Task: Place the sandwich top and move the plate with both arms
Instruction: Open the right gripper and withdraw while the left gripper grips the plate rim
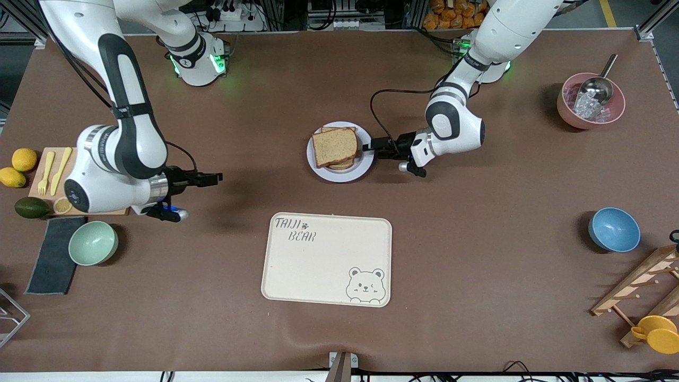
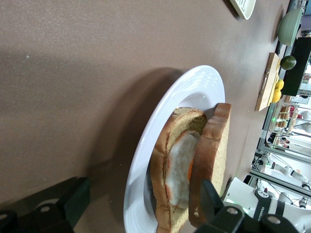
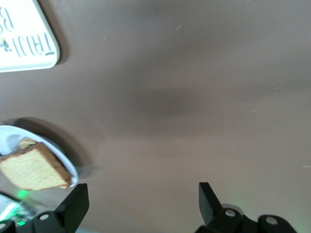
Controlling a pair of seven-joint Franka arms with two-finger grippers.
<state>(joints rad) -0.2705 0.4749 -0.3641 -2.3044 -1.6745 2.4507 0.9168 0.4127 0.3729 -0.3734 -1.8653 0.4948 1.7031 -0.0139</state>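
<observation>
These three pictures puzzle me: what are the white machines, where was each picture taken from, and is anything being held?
They are two robot arms with two-finger grippers. The wide picture looks down from a high camera facing them; the other two come from cameras on their wrists. On the brown table a plate carries a sandwich: the sandwich top lies on a slice with fried egg. The left gripper is open at the plate's rim. The right gripper is open, holding nothing, near a cutting board. A cream tray lies nearer the camera.

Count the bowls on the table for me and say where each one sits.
3. A green bowl lies at the right arm's end, beside the dark cloth. A blue bowl and a pink bowl, holding ice and a scoop, lie at the left arm's end.
</observation>
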